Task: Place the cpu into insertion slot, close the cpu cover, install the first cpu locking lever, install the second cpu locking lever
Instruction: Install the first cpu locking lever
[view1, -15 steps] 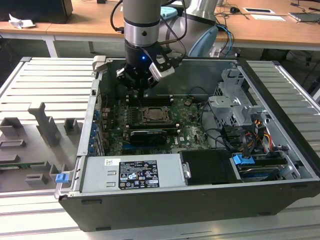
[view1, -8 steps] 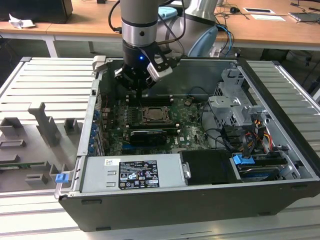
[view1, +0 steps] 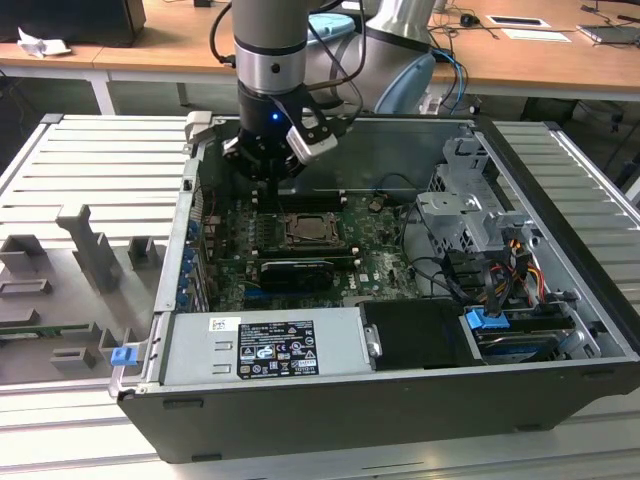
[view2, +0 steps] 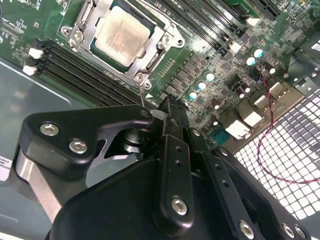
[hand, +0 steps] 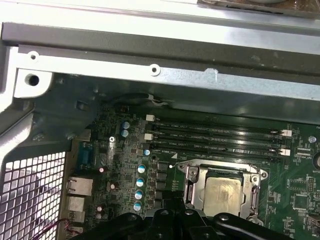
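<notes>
The cpu (view2: 122, 37) is a small flat square chip with a dull, slightly smudgy silver-grey metal top. It's sitting in the insertion slot (view2: 70, 34), the square socket with the silvery metal rim on the green circuit board (view2: 45, 15). The cpu cover (view2: 90, 25), that thin silvery metal frame with the cut-out centre, lies flat over it, so just the chip's top shows through the opening. It looks level, with its edges square to the frame.

Counting up: one cpu, one socket, one cover. In the first wrist view, four long black memory slots (hand: 215, 140) run side by side just beside the socket, with white clips (hand: 285, 133) at their ends. In the exterior view, one long black rectangular card (view1: 295, 272) sits at about 6 o'clock from the socket. One silver-grey power supply box (view1: 190, 350) with a black label sits further out the same way. Everything is inside one open dark grey computer case (view1: 300, 420).

The black robot gripper (view1: 268, 180) is closed up, its tips pulled together into one narrow point. In the exterior view it hangs over the board with the cpu (view1: 308, 230) at roughly 5 o'clock from it, near but apart. In the second wrist view the gripper (view2: 167, 106) is just off a corner of the socket, next to a thin silvery rod (view2: 141, 95) that runs from that corner toward it. I can't tell whether they touch.
</notes>
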